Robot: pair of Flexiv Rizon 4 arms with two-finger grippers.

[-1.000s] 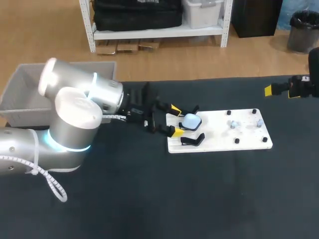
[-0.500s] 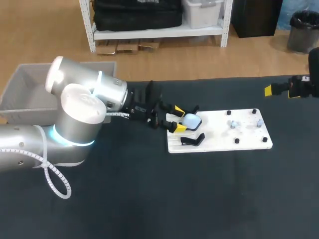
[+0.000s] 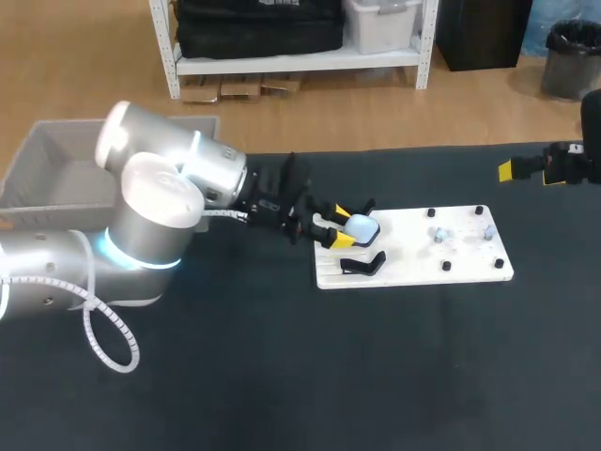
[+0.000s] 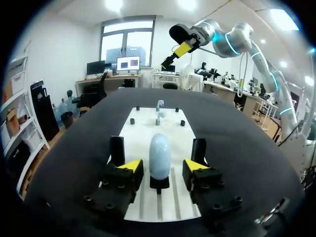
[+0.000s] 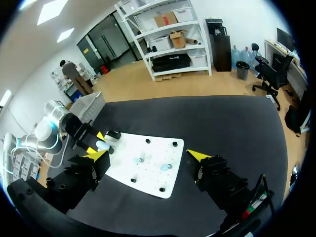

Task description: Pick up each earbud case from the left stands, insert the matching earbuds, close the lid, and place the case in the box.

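A pale blue earbud case (image 3: pixel 361 227) stands on a black stand at the left end of the white board (image 3: pixel 413 258). My left gripper (image 3: pixel 335 225) is around it, yellow fingertips on either side. In the left wrist view the case (image 4: pixel 160 154) stands upright between the fingers (image 4: pixel 129 167), with a narrow gap on each side, so the gripper (image 4: pixel 162 168) is open. Two small bluish earbuds (image 3: pixel 439 235) sit among black pegs further right on the board. My right gripper (image 3: pixel 526 170) hangs open above the table's far right edge, nothing between its fingers (image 5: pixel 96 157).
A second black stand (image 3: pixel 362 264) on the board's near left corner holds nothing. A grey box (image 3: pixel 52 178) sits off the table's far left corner, behind my left arm. Dark table surface spreads in front of the board.
My left gripper has slid forward over the board's left end, and its fingers have narrowed around the earbud case. The right arm has not moved.
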